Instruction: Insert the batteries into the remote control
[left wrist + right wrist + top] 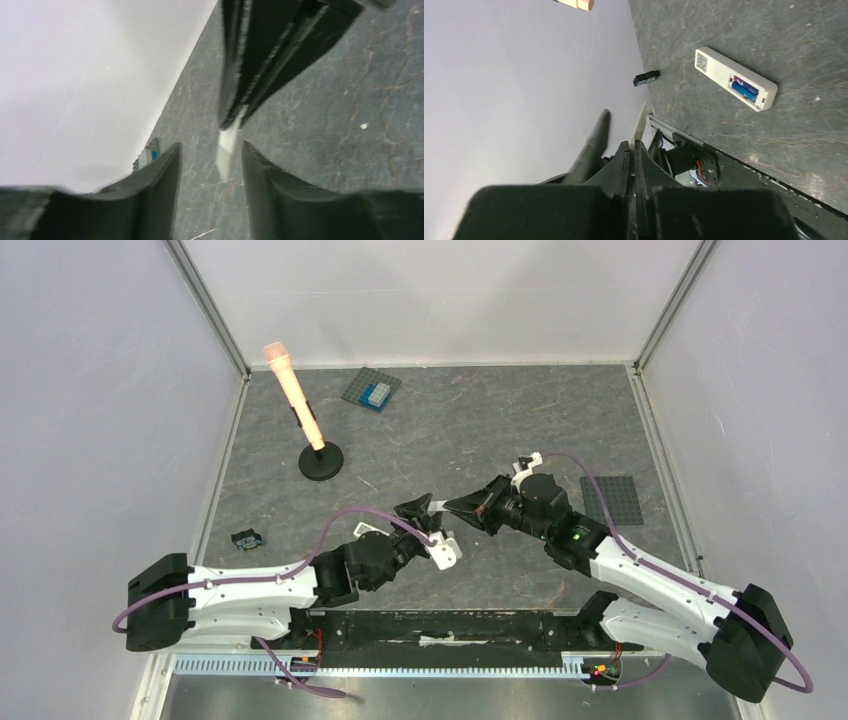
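The white remote control (736, 79) lies back up on the grey table, with its battery compartment open. Blue batteries (745, 89) lie inside the compartment. My right gripper (631, 145) is shut on a thin flat white strip (639, 122) and holds it in the air at mid-table (452, 506). My left gripper (211, 150) is open and faces the right one tip to tip (425, 510). The end of the strip (227, 145) hangs between the left fingers (165, 170) without touching them. In the top view the left arm hides the remote.
A peach-coloured microphone on a black round base (321, 461) stands at the back left. A grey studded plate with a light-blue block (372, 390) lies behind it. A dark plate (612, 500) lies at the right. A small black-and-blue part (247, 538) lies near the left wall.
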Controlling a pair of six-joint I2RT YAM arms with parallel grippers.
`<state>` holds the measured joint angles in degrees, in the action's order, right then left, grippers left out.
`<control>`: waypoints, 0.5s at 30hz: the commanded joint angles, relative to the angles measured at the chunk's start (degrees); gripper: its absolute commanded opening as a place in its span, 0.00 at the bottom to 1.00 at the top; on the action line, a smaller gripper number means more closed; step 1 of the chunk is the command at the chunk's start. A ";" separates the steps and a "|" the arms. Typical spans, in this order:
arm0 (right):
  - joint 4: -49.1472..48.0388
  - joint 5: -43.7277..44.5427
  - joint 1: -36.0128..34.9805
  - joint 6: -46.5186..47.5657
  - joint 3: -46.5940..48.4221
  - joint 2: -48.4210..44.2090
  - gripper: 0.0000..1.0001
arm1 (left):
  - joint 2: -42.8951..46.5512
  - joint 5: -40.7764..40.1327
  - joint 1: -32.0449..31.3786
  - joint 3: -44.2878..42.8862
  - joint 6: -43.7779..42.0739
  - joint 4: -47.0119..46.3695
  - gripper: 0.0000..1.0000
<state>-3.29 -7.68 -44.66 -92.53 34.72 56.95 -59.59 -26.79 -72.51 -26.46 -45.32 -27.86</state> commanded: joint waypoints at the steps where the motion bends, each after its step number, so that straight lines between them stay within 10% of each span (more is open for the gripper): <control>1: -0.01 1.30 0.10 2.05 -2.04 -1.35 0.00 | 3.20 -4.20 -0.20 0.13 12.52 -0.59 0.72; 15: -15.78 2.53 -4.13 22.46 -16.24 -4.56 0.00 | 14.68 -17.17 0.52 -8.10 78.42 49.82 0.86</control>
<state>-7.29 -5.74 -45.19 -76.53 23.59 52.18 -45.36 -39.11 -72.49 -31.53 7.46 6.79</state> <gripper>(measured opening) 0.015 0.794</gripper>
